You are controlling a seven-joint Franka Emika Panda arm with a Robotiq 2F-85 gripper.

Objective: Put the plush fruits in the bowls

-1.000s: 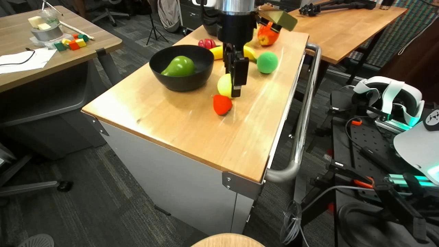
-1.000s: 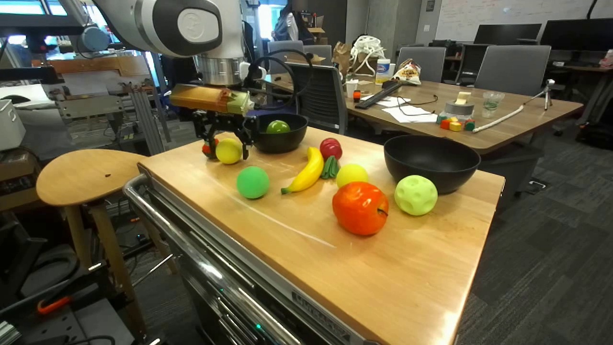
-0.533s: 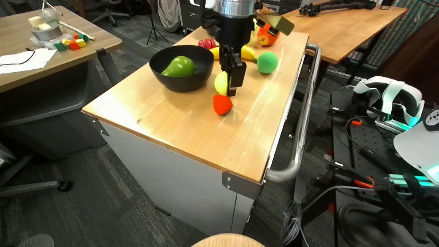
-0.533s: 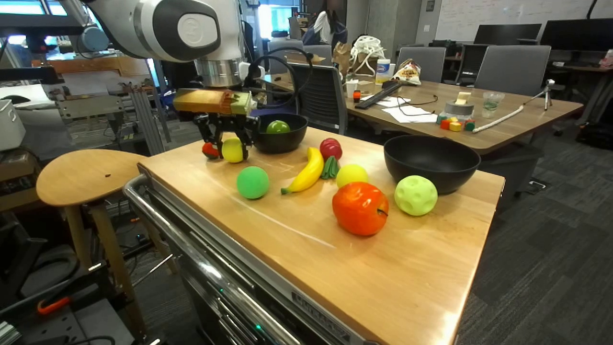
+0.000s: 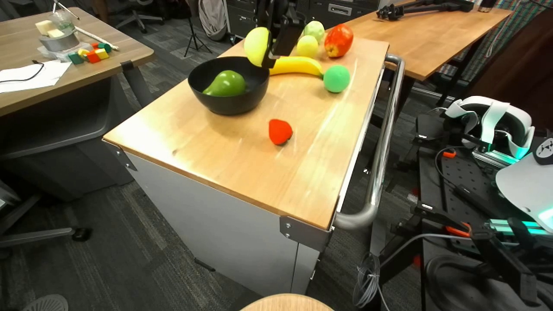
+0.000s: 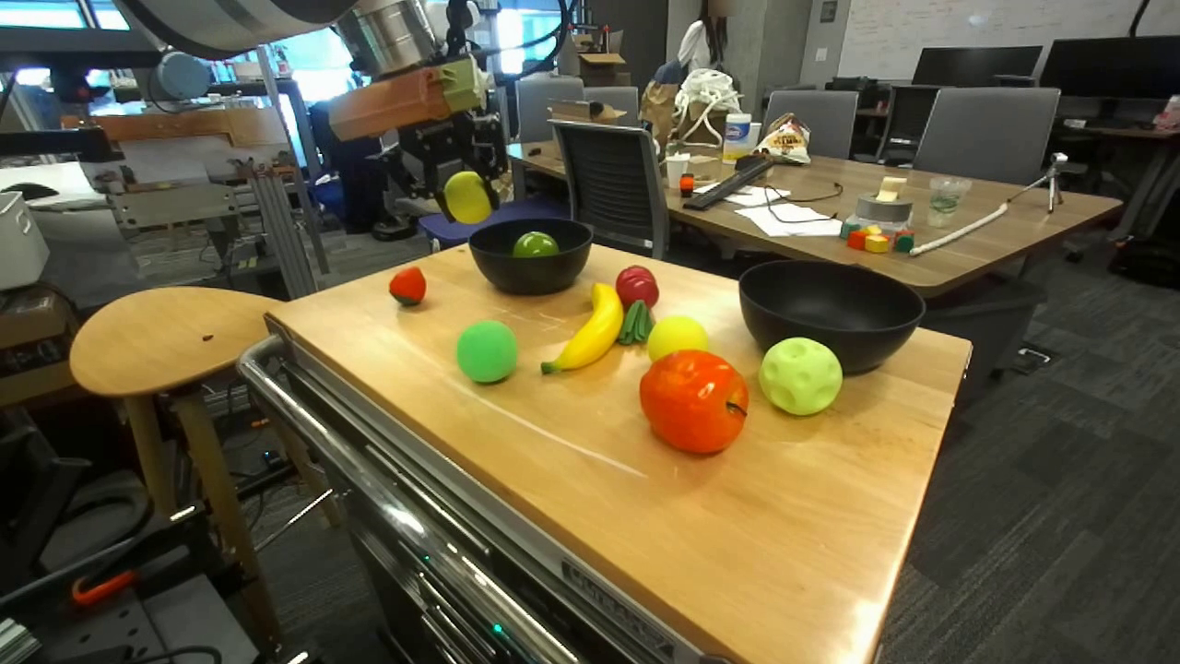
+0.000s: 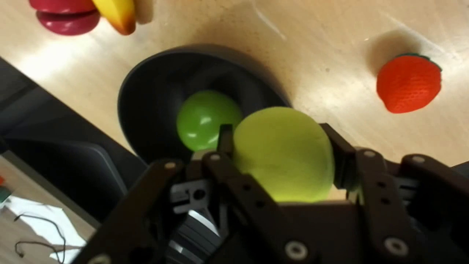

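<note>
My gripper is shut on a yellow ball, held in the air; in the wrist view the ball sits between both fingers. It is above the table near the rim of a black bowl, which holds a green pear. A red strawberry lies on the table near that bowl. A second black bowl stands farther along. A banana, a red vegetable with green leaves and a large orange-red fruit lie on the table.
A green ball, another yellow ball and a dimpled lime ball lie on the wooden cart top. A metal handle runs along one side. A wooden stool stands by the cart's end.
My gripper has closed on the yellow ball and lifted it off the table, up towards the bowl with the pear. The wrist has tilted. The strawberry has stayed in place.
</note>
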